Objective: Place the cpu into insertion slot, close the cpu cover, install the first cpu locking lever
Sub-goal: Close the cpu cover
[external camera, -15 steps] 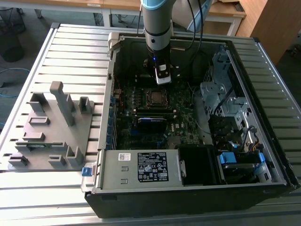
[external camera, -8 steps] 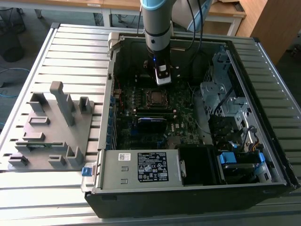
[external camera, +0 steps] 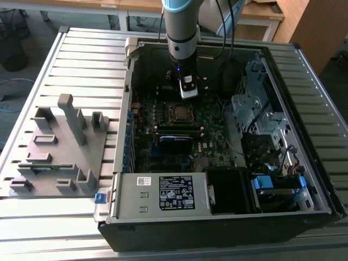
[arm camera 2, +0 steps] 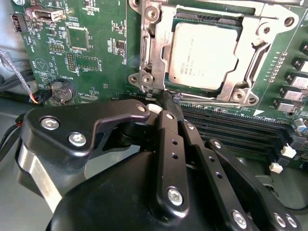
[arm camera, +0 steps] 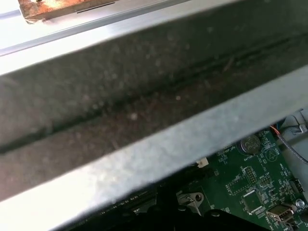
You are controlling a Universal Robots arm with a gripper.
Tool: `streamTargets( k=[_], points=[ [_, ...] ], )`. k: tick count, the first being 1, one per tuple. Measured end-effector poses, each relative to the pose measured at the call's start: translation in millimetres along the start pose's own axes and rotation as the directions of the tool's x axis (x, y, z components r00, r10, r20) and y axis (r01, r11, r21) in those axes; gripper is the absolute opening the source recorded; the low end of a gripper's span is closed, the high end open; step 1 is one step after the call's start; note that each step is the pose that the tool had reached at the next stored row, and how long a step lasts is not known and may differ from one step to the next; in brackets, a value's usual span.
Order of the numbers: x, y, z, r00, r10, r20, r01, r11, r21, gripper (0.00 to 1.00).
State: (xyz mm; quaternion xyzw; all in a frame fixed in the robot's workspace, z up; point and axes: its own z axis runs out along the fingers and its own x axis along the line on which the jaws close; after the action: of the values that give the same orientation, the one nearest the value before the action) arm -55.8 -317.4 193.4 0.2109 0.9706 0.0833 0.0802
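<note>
The hand has its two fingers drawn together to a narrow tip, with nothing visible between them. That tip sits right at one corner of the socket, on the edge that runs along the long black memory slots. Whether it touches metal there I cannot tell.

The chip lies flat in the socket, just beyond the tip. The cover appears to lie down around it, framing its silver top. The locking lever is too thin to pick out with any certainty.

In the exterior view the arm reaches down into the computer case, and the socket lies just beside the hand, toward the near side of the case. A round battery sits on the board near the hand. A grey tray rests on the slatted desk, well apart from the work.
</note>
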Motion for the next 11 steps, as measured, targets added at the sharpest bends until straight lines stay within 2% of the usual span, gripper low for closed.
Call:
streamTargets(
  k=[11],
  points=[
    [-0.9,1.6,-7.4,1.0000,0.000,0.0001,0.000,1.0000,-0.0005,0.10]
  ],
)
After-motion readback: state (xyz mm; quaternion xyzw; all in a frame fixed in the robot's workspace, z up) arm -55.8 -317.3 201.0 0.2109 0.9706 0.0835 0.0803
